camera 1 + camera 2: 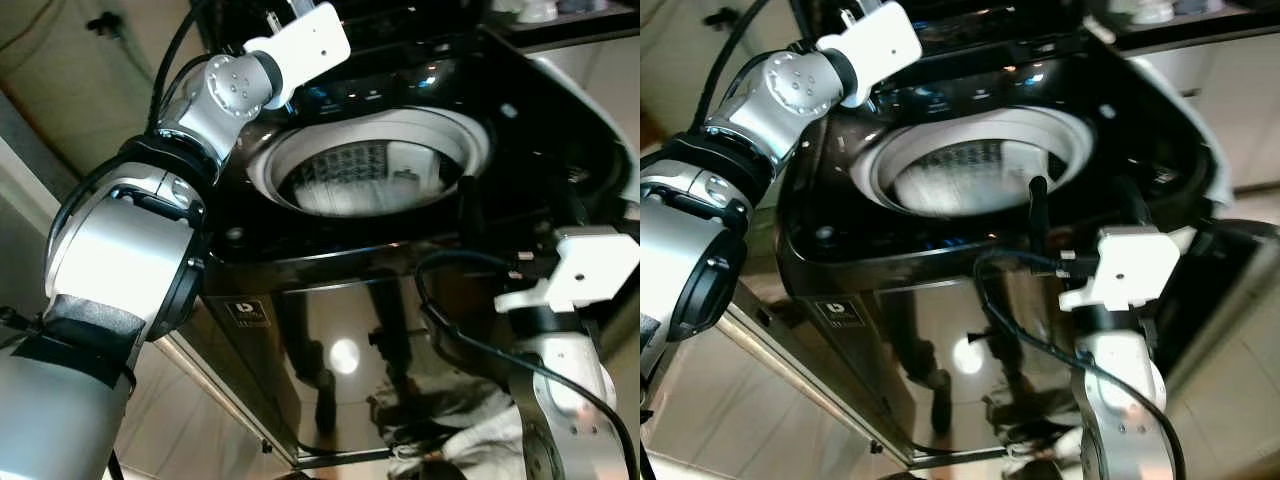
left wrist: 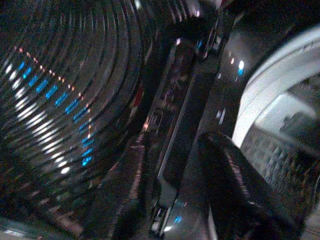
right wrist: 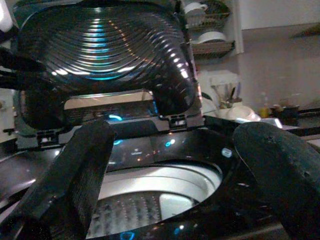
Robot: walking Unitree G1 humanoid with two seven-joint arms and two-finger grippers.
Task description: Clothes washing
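Top-loading washing machine (image 1: 400,240), glossy black, stands directly in front of the robot with its lid (image 3: 100,55) raised upright at the back; ribbed dark underside of the lid catches blue and white reflections. Drum (image 1: 365,175) is exposed inside a white ring (image 1: 875,165); perforated metal wall visible, contents blurred and cannot be identified. Control strip (image 3: 150,145) runs along the back edge, between the drum opening and the lid hinges, with small blue lights lit. Left arm (image 1: 200,110) reaches up and over the machine's back left corner; left gripper (image 2: 172,200) sits close to the control strip beside the lid, its two black fingers (image 2: 240,190) parted with nothing between them. Right gripper (image 3: 170,190) is held at the front rim of the machine, pointing across the drum opening toward the lid; its fingers (image 3: 85,170) are spread wide and hold nothing. Right wrist housing (image 1: 585,265), white, sits just in front of the machine's front right edge, black cable (image 1: 1015,320) looping below it. Shelf with dishes (image 3: 212,40) in the background. Tiled floor (image 1: 750,400) beside the machine.
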